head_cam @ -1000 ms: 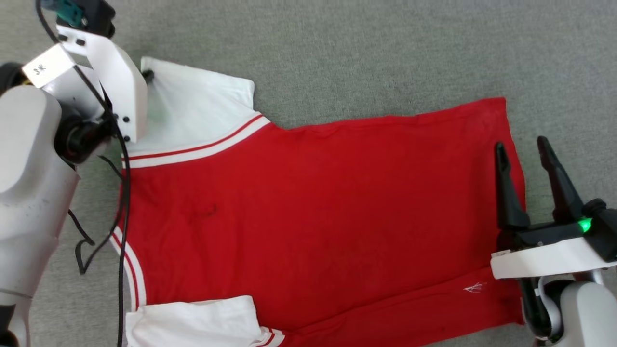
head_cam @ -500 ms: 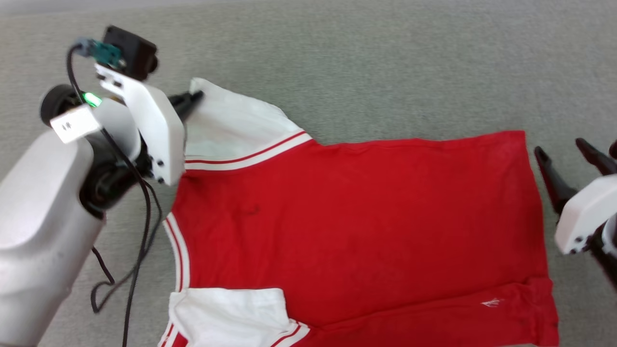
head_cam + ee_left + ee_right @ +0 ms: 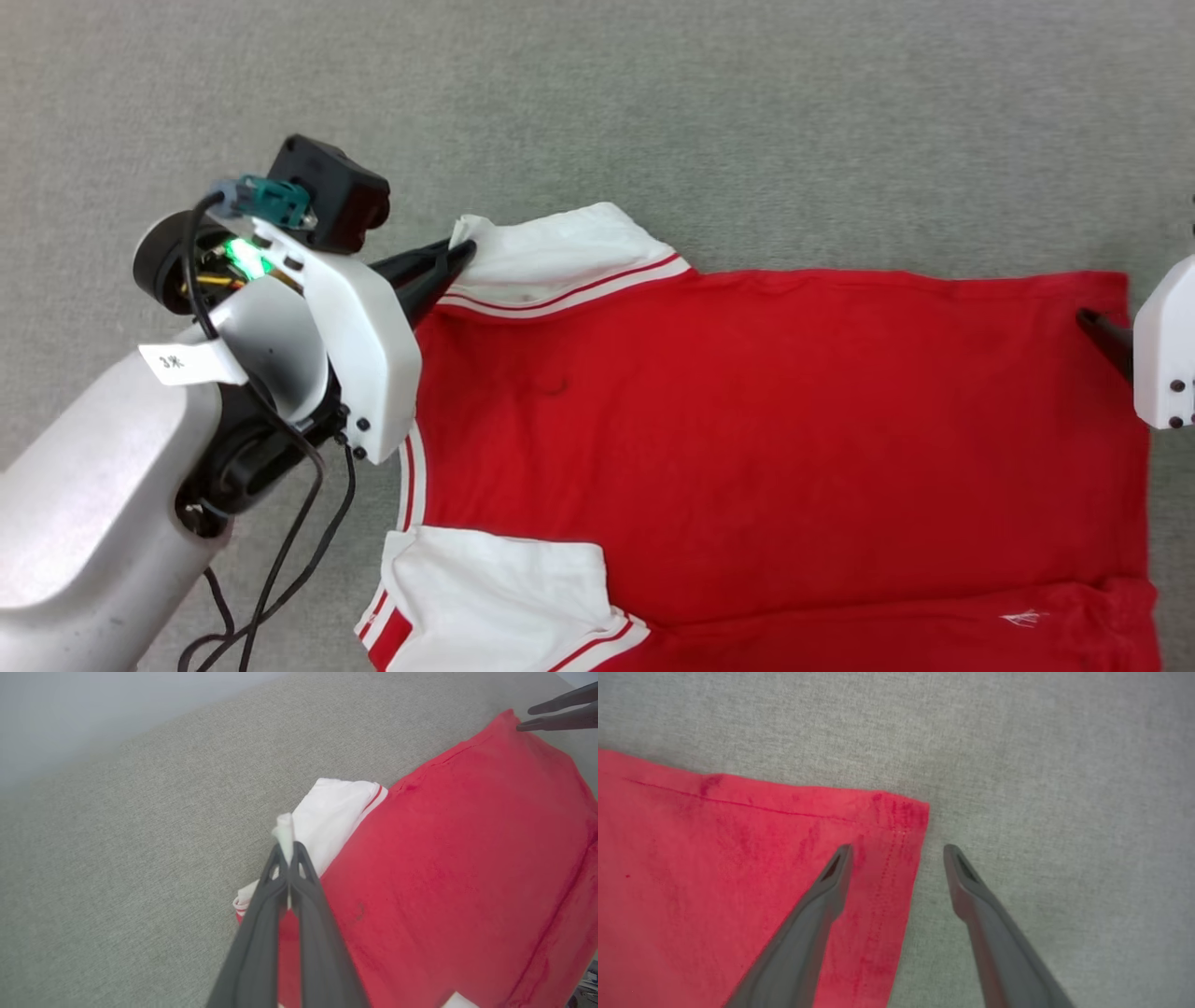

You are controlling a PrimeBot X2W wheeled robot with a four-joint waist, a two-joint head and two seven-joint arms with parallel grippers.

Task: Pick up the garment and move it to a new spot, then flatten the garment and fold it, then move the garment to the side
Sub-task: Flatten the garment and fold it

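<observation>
- left gripper (image 3: pixel 288 851): its two dark fingers pressed together, a fold of the white sleeve (image 3: pixel 336 807) pinched upright between the tips
- red jersey (image 3: pixel 458 858): spread on the grey carpet (image 3: pixel 140 858); red-striped trim at the sleeve's edge; a small dark mark near the fingers
- right gripper (image 3: pixel 524 719): top right, fingertips apart, at the jersey's far corner

The head view looks almost straight down on the garment (image 3: pixel 747 420) from well above. The left wrist view, close at the garment's sleeve, faces along its fingers (image 3: pixel 254 952) across the red body to the hem corner. The right wrist view looks down on that same corner from near.
</observation>
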